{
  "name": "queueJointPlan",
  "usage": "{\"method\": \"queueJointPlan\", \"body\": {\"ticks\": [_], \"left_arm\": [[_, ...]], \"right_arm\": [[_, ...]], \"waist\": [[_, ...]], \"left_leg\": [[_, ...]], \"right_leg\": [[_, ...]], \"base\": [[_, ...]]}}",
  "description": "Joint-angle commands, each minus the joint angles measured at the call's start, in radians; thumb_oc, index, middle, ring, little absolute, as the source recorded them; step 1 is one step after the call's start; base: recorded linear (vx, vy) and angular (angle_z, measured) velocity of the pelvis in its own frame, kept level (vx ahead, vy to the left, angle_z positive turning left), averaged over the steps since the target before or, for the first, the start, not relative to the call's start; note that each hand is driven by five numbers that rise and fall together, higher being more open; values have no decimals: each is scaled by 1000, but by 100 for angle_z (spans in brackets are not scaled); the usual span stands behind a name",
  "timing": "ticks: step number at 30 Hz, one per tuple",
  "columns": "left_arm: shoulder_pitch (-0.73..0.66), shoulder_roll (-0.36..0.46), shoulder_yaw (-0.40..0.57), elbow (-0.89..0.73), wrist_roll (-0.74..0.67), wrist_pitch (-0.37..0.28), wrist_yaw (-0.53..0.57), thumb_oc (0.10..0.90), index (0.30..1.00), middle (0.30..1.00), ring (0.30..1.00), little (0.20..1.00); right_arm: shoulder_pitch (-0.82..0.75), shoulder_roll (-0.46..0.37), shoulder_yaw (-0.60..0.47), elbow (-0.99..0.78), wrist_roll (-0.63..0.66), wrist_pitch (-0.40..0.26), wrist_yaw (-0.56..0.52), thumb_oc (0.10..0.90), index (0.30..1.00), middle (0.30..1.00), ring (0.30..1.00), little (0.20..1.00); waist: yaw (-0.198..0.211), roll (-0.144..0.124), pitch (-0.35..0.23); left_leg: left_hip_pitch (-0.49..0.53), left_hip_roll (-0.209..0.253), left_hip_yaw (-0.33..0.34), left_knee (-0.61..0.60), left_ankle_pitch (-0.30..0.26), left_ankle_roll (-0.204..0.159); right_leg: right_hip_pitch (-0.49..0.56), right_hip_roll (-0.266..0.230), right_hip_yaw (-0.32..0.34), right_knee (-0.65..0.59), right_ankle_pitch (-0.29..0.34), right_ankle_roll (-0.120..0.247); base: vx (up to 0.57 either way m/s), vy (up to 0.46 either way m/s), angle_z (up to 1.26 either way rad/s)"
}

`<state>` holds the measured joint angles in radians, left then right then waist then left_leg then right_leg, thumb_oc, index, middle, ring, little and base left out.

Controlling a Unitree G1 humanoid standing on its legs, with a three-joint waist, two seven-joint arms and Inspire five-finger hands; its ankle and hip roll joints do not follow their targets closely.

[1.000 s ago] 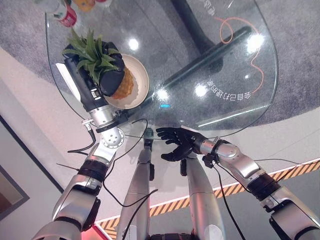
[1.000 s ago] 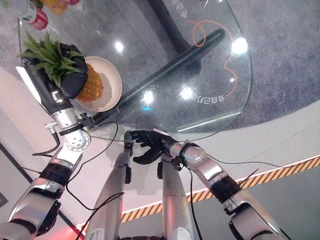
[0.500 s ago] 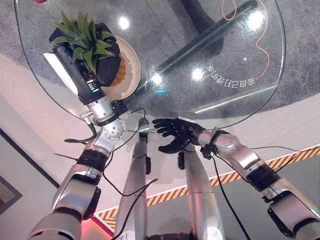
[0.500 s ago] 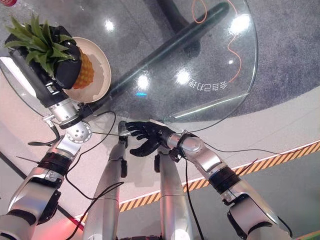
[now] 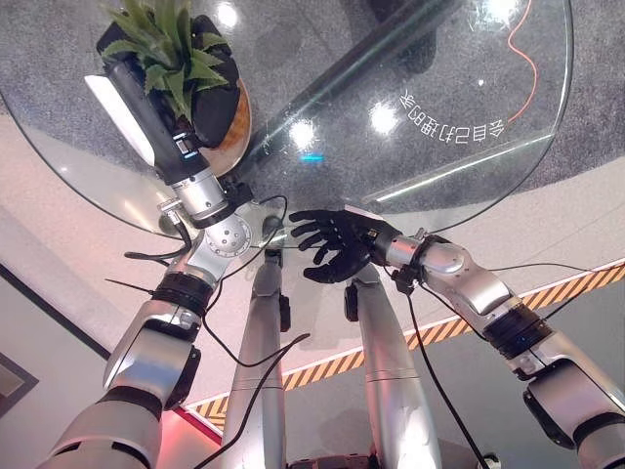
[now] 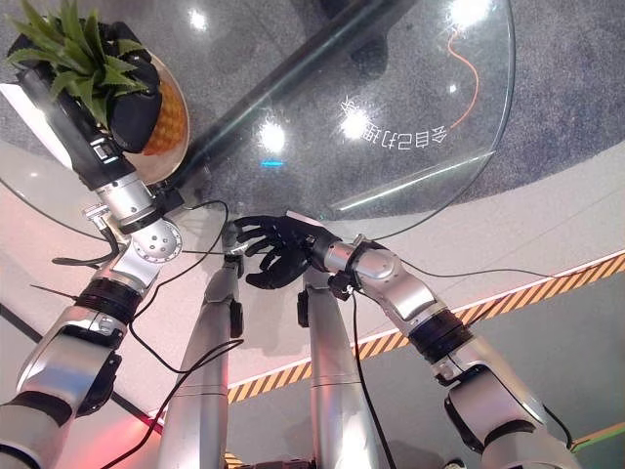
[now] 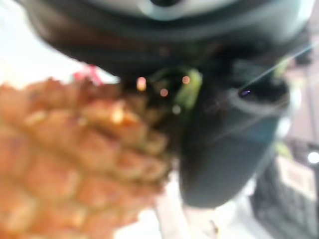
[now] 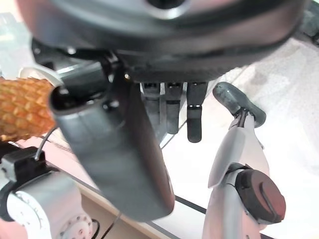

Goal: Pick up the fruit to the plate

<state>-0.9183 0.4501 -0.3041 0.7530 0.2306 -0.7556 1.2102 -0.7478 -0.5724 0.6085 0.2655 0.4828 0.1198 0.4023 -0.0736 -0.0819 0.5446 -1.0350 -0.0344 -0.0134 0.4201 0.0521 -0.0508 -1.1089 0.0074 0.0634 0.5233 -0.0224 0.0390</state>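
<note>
Overhead, the round glass table (image 5: 459, 117) spans most of your head views, and what matters sits at its left edge. Your left arm reaches up and across to the cream plate (image 6: 179, 137), which lies on the glass at the far left. The pineapple (image 6: 156, 122) is over that plate, its long axis running roughly across your forearm's line: leafy crown (image 5: 176, 49) up toward your head, orange body pointing down toward the plate. Whether the body already touches the plate you cannot tell from these views.

Your left hand (image 5: 217, 103) is wrapped round the pineapple just below the crown, dark fingers curled across the body; the left wrist view shows the scaly skin pressed close against the hand. So, by my reading, the fruit needs only to settle straight down.

Your right hand (image 5: 337, 244) hangs well apart, at the table's near edge, fingers spread and holding nothing. It looks out of the way.
</note>
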Motion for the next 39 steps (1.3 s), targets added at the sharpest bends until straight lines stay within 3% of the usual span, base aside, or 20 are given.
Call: {"method": "queueJointPlan", "body": {"ticks": [1, 12, 19, 32, 39], "left_arm": [[-90, 35, 14, -41, -32, -94, 54, 100, 300, 300, 300, 200], [-108, 43, 4, 35, -90, -80, 46, 100, 300, 300, 300, 200], [-111, 46, -4, 52, -30, -70, 91, 100, 300, 300, 300, 200], [-107, 56, 6, 32, 44, -57, 181, 100, 300, 300, 300, 200], [-101, 61, 11, 47, 16, -60, 152, 100, 300, 300, 300, 200]], "right_arm": [[38, 34, 42, -4, 24, -18, 14, 800, 900, 900, 900, 900], [15, 28, 52, 31, 34, -53, 16, 800, 900, 900, 900, 900], [18, 28, 57, 35, 27, -67, 23, 800, 900, 900, 900, 900], [24, 32, 57, 8, 23, -43, 7, 800, 900, 900, 900, 900], [21, 34, 59, 14, 25, -49, 3, 800, 900, 900, 900, 900]], "waist": [[12, -9, -25], [7, -11, -25], [8, -8, -25], [21, 1, -25], [25, 0, -25]], "left_leg": [[-29, -76, -11, 91, -73, 3], [-33, -78, -12, 78, -65, -2], [-7, -80, -16, 48, -51, -3], [34, -86, -25, 6, -33, 0], [44, -86, -27, -7, -26, 2]], "right_leg": [[-3, 25, -104, -38, 71, 19], [-6, 25, -103, -58, 83, 22], [15, 26, -104, -80, 91, 21], [48, 27, -115, -101, 87, 15], [58, 26, -122, -111, 90, 14]], "base": [[0, 0, 0], [0, 0, 0], [0, 0, 0], [-4, 1, 2], [-1, 0, 0]]}}
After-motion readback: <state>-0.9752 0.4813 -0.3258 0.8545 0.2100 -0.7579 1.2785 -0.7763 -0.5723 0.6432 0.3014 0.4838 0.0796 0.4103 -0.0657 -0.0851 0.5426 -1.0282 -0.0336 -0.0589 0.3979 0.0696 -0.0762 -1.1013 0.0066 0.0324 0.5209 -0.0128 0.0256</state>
